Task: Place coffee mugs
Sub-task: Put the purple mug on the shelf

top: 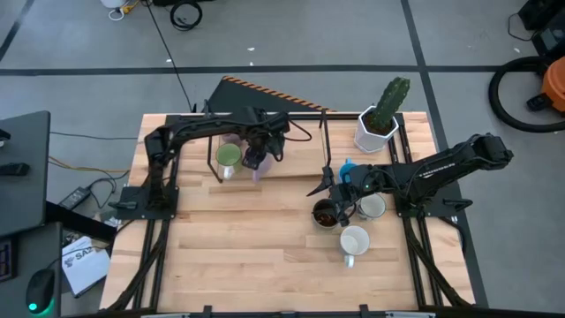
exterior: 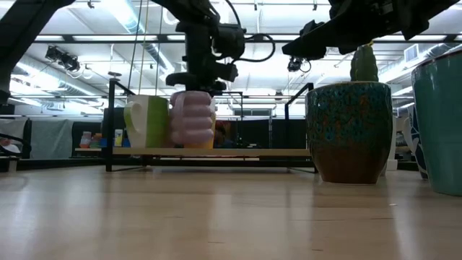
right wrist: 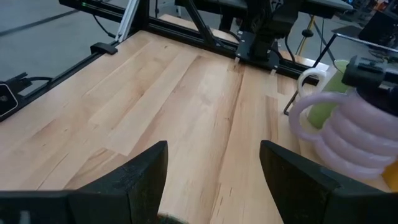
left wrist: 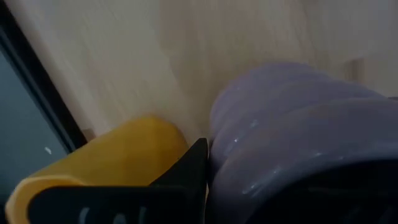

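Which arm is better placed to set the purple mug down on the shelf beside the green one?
Left. The left gripper is closed on the purple mug, right beside the green mug. The right gripper is open over the dark brown mug.

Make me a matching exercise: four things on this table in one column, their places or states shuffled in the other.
1. purple mug
2. green mug
3. cactus pot
4. right hand

A. wide open, holding nothing
B. gripped from above by the left hand
C. at a table corner
D. standing free next to the purple mug

Pairs: 1-B, 2-D, 3-C, 4-A
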Robot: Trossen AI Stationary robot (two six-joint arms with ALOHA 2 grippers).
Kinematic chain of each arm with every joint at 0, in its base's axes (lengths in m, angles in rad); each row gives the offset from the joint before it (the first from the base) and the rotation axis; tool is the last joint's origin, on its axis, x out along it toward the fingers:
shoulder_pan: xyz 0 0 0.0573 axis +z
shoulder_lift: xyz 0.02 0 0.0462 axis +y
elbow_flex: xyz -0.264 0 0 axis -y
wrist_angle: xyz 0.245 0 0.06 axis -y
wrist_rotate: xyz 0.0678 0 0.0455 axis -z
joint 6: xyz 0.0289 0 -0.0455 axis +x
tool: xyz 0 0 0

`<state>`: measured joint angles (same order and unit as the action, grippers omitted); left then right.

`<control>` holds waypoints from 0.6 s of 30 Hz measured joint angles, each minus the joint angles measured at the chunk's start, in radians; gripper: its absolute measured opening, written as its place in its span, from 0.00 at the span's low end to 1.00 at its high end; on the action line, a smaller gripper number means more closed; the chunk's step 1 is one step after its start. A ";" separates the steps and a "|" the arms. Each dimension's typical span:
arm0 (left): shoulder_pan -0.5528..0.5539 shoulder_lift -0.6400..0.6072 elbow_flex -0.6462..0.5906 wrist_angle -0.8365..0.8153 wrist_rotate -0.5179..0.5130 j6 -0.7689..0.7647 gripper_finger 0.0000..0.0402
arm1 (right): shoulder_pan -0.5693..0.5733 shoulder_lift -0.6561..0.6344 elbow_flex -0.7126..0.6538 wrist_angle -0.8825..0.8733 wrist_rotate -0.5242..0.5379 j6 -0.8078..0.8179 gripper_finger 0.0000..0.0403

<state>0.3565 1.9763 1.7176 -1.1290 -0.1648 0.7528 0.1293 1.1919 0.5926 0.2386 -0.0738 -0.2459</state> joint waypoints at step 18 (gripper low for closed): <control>0.000 0.022 0.000 -0.009 -0.073 0.018 0.14 | 0.000 0.000 0.000 -0.003 -0.001 0.000 0.65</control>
<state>0.3564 1.9984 1.7176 -1.1381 -0.2376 0.7712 0.1297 1.1919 0.5926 0.2359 -0.0750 -0.2459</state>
